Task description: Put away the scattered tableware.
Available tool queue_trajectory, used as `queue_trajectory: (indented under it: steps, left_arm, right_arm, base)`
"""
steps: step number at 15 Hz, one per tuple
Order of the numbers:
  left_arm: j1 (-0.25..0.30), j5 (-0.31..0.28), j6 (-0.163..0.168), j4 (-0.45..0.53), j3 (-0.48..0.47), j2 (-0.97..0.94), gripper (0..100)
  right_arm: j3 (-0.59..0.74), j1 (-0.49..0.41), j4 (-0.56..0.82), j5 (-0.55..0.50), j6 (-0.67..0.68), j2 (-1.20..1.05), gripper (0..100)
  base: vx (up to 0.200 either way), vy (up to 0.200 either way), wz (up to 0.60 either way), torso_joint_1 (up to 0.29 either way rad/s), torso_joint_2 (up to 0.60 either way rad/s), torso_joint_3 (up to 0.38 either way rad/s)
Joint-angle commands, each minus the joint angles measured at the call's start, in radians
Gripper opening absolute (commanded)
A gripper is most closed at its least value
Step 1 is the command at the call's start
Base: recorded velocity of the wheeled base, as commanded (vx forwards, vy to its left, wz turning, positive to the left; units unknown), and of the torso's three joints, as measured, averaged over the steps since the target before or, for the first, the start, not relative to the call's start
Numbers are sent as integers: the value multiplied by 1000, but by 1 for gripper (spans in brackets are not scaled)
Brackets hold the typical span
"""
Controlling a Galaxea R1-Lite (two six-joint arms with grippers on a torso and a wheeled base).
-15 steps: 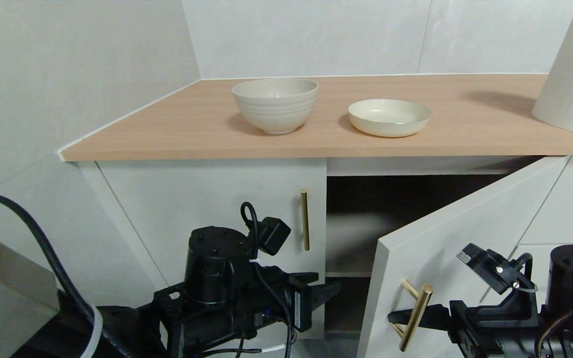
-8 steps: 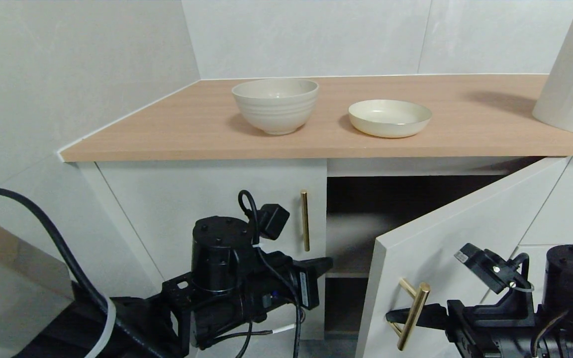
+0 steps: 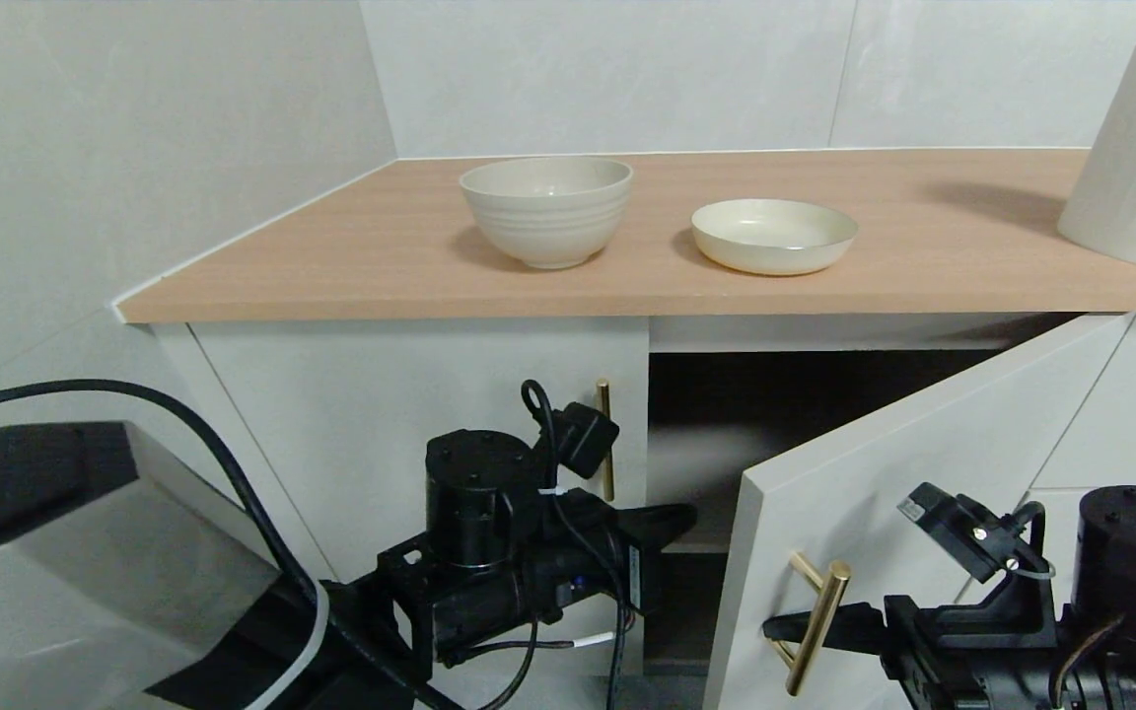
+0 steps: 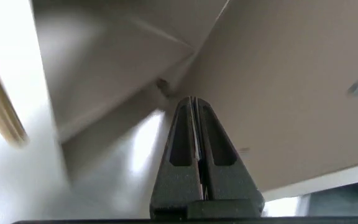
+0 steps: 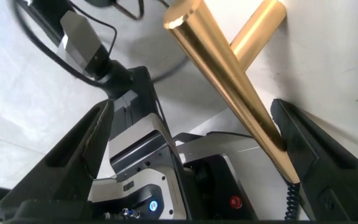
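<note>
A deep cream bowl (image 3: 546, 209) and a shallow cream dish (image 3: 773, 234) stand side by side on the wooden countertop (image 3: 331, 266). Below them the cabinet's right door (image 3: 884, 473) hangs open, showing a dark inside with a shelf (image 3: 691, 463). My right gripper (image 3: 787, 631) is open, its fingers on either side of that door's gold handle (image 3: 817, 626) (image 5: 229, 81); the fingers (image 5: 73, 162) are spread wide apart. My left gripper (image 3: 672, 518) (image 4: 193, 102) is shut on nothing, low in front of the cabinet opening and pointing into it.
The left cabinet door (image 3: 410, 414) is closed, with an upright gold handle (image 3: 605, 439) just behind my left wrist. A tall white ribbed object (image 3: 1135, 148) stands at the countertop's right end. Tiled walls close off the left side and back.
My left arm has moved right and forward, bringing its shut gripper up to the cabinet opening. The right gripper stays at the door handle, barely moved.
</note>
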Motion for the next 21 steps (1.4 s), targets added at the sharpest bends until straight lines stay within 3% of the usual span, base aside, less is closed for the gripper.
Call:
queue_trajectory:
  steps: [1,5,9,14,17,21]
  left_arm:
    - [6,5,86,-65,1,89,0]
    - [-29,5,86,-166,-4,115,0]
    - [-66,8,86,-243,16,135,0]
    - [-75,3,85,-234,-25,145,0]
    - [-77,3,85,-234,-22,143,0]
    - [-101,3,85,-165,-20,115,0]
  right_arm:
    - [-1,-1,0,-17,-1,-7,100]
    - [-6,-7,0,-20,-2,-9,100]
    - [-31,-93,0,-29,-10,-12,100]
    - [-57,-188,0,-46,-31,-9,100]
    - [-52,-193,2,-141,-89,-26,100]
    - [-26,-198,173,-222,-125,-217,100]
  base:
    - [0,0,0,0,0,0]
    - [0,0,0,0,0,0]
    - [0,0,0,0,0,0]
    - [0,0,0,0,0,0]
    - [0,0,0,0,0,0]
    - [0,0,0,0,0,0]
